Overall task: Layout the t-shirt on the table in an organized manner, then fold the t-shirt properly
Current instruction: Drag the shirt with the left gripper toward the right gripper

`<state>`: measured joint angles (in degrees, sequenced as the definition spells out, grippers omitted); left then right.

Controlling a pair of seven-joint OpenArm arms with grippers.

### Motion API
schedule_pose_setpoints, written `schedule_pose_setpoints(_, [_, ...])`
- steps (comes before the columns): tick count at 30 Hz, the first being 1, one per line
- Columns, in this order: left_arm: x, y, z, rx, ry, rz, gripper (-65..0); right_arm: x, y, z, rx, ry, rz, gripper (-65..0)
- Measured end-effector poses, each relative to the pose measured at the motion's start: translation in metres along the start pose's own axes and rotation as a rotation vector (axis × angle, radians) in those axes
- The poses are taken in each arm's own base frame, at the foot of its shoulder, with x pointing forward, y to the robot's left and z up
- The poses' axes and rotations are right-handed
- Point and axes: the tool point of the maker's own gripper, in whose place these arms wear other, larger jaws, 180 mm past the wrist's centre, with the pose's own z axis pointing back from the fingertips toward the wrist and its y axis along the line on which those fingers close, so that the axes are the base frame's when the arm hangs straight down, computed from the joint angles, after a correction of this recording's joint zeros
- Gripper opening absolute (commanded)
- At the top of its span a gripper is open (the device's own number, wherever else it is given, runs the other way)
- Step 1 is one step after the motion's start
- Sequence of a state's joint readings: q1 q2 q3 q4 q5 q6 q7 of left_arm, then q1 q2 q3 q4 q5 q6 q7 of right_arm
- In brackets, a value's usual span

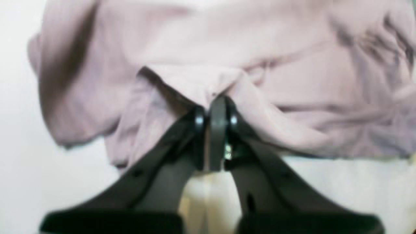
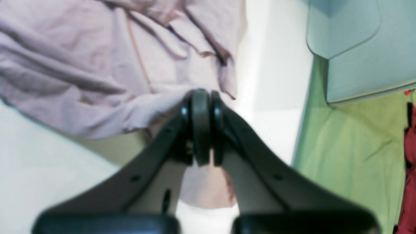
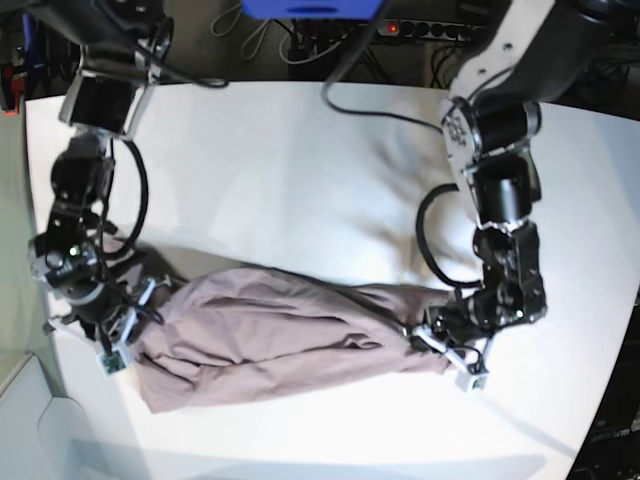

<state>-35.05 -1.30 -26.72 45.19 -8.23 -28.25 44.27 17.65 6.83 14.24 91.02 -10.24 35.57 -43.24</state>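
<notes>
The t-shirt point(image 3: 280, 335) is soft mauve-pink cotton, stretched in a long wrinkled band on the smooth white table point(image 3: 300, 160). The left gripper point(image 1: 216, 107) and the right gripper point(image 2: 201, 97), both bent low, each pinch one end.

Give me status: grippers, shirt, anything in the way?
Left gripper and right gripper both shut on t-shirt. Shirt bunched, stretched between them on table. Nothing in the way.
</notes>
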Motion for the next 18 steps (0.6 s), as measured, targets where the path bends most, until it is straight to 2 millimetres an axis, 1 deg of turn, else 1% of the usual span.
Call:
schedule_pose_setpoints(2, [0.006, 0.011, -0.001, 0.026, 0.0, 0.03, -64.1, 0.004, -0.006, -0.007, -0.001, 0.005, -0.005, -65.0])
schedule_pose_setpoints(5, [0.004, 0.023, 0.0, 0.046, 0.025, 0.045, -63.3, -0.001, -0.019, -0.012, -0.011, 0.028, 0.0, -65.0])
schedule_pose_setpoints(7, [0.003, 0.024, 0.001, 0.048, 0.033, 0.045, -58.9, -0.005, -0.021, -0.012, -0.014, 0.038, 0.001, -65.0])
schedule_pose_setpoints(8, [0.003, 0.023, 0.001, 0.046, 0.034, 0.043, -54.8, -0.007, -0.022, -0.012, -0.014, 0.042, 0.005, -65.0])
schedule_pose_setpoints(9, [0.004, 0.025, 0.001, 0.047, 0.034, 0.041, -49.3, -0.008, -0.022, -0.012, -0.013, 0.044, 0.005, -65.0])
schedule_pose_setpoints(10, [0.004, 0.026, 0.002, 0.048, 0.035, 0.037, -43.0, -0.01, -0.023, -0.011, -0.015, 0.048, 0.008, -65.0])
schedule_pose_setpoints(13, [0.006, 0.034, 0.007, 0.062, 0.032, 0.036, -20.9, -0.015, -0.024, -0.01, -0.017, 0.056, 0.011, -65.0])
schedule_pose_setpoints(16, [0.006, 0.035, 0.007, 0.064, 0.033, 0.034, -2.7, -0.025, -0.018, -0.01, -0.007, 0.081, 0.011, -65.0])
schedule_pose_setpoints(17, [0.007, 0.033, 0.008, 0.062, 0.028, 0.028, 0.0, -0.025, -0.017, -0.01, -0.005, 0.081, 0.011, -65.0])
schedule_pose_setpoints(18, [0.01, 0.03, 0.01, 0.059, 0.021, 0.021, 0.0, -0.025, -0.018, -0.01, -0.006, 0.08, 0.01, -65.0])
